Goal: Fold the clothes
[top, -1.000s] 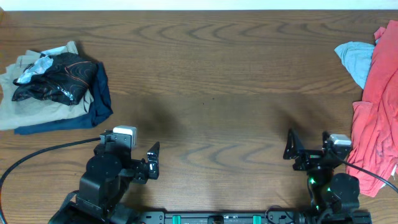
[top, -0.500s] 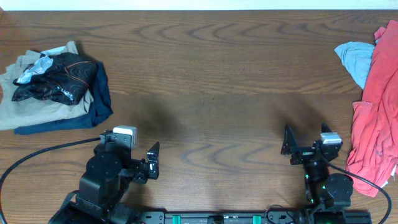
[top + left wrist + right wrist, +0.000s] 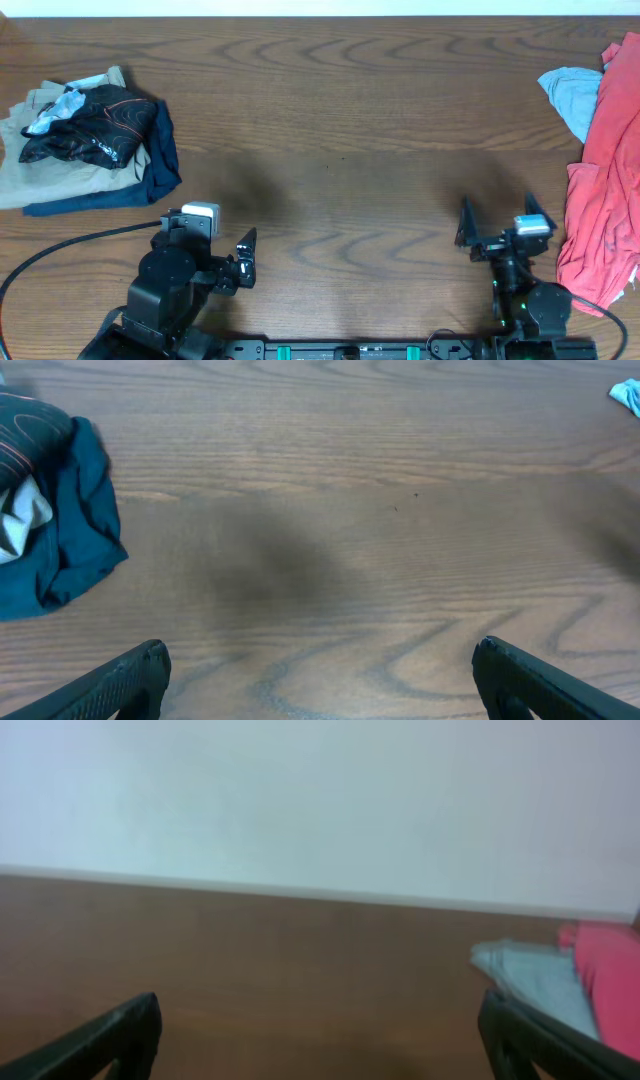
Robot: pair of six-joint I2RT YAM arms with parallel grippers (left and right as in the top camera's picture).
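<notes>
Both claws hang spread wide and empty as I, working remotely, find the black jersey [image 3: 95, 130], bunched along an 8-to-2 o'clock line atop a clothes pile [image 3: 60, 182], at 10 o'clock from my nearer left claw [image 3: 243, 262], well apart from the right claw [image 3: 498, 226].

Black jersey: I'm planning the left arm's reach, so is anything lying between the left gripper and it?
Nothing visible does. Only bare table lies between the open left gripper and the black jersey, which sits on top of the khaki trousers and the navy garment.
</notes>
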